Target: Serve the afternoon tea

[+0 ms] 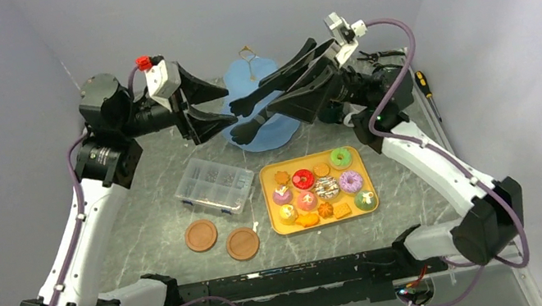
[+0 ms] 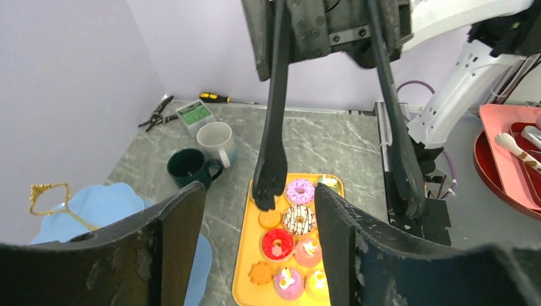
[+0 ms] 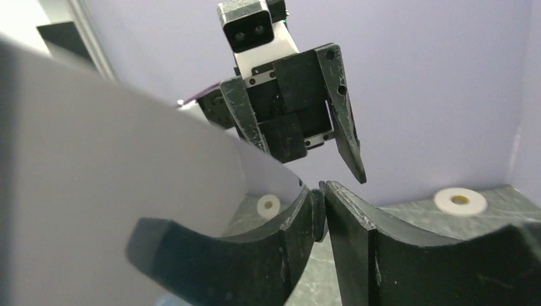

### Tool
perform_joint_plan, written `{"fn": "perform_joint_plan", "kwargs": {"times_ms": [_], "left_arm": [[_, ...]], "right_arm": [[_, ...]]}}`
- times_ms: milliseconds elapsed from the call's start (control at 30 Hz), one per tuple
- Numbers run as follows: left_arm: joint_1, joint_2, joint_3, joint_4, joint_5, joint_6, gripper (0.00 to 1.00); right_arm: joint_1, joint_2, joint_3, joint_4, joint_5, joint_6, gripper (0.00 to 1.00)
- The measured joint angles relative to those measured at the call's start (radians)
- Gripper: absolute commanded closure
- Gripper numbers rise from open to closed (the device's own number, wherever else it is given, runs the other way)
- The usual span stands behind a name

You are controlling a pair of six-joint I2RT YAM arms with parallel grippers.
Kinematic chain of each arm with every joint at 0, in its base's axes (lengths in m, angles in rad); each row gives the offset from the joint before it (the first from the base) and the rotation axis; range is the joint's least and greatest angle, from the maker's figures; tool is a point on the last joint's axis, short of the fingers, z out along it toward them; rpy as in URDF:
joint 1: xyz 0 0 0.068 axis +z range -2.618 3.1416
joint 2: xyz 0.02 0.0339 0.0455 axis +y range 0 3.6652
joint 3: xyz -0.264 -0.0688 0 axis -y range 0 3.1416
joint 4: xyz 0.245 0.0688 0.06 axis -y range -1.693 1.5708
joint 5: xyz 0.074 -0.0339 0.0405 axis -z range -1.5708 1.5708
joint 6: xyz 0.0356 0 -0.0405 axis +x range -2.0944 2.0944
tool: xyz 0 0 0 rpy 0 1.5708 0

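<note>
Both arms rise from the near edge with elbows out. Their wrists face each other in the air over the far middle of the grey marbled worktop (image 1: 153, 214).

The left arm comes in from the far left. The left fingers (image 2: 178, 242) are wide apart, hold nothing, and point toward the other arm. The right fingers (image 1: 316, 94) are clamped on the black tongs (image 1: 242, 107). The tongs' two long arms are spread and point at the left arm.

The tongs hang above the light-blue three-tier stand (image 1: 281, 133). It sits at the back centre with a gold loop (image 1: 243, 49) on top.

The toy doughnuts, biscuits and cakes (image 1: 316, 191) lie in rows on a yellow tray (image 1: 267, 195), nearer the arms' bases and right of centre. From the left wrist, a dark-green mug (image 2: 188, 167) and a white mug (image 2: 215, 141) stand just beside each other between the stand and the far corner.

A clear compartment box (image 1: 215, 184) lies just left of the tray, and two round brown coasters (image 1: 201, 235) sit in front of it.

Near the far right corner are a yellow-and-black screwdriver (image 2: 220, 98), a pair of pliers (image 2: 153, 113) and a small box with a green label (image 2: 194, 115). The print on the label is too small to read.

Plain pale lilac-grey walls close in the back and both sides. Past the worktop's edge, the left wrist view shows a red and pink tray (image 2: 504, 127).
</note>
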Motion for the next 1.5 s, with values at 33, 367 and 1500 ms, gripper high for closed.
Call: {"fn": "perform_joint_plan", "kwargs": {"times_ms": [33,367,1500], "left_arm": [[0.0,-0.001,0.0,-0.018,-0.008,0.012,0.23],[0.009,-0.035,-0.008,-0.21,-0.076,0.156,0.16],[0.033,0.206,0.146,-0.779,-0.618,0.292,0.07]], "right_arm": [[-0.003,-0.021,-0.006,-0.052,0.001,-0.04,0.28],[-0.008,-0.245,-0.061,-0.579,0.119,-0.486,0.28],[0.116,-0.219,-0.694,-0.66,0.851,-0.874,0.28]]}}
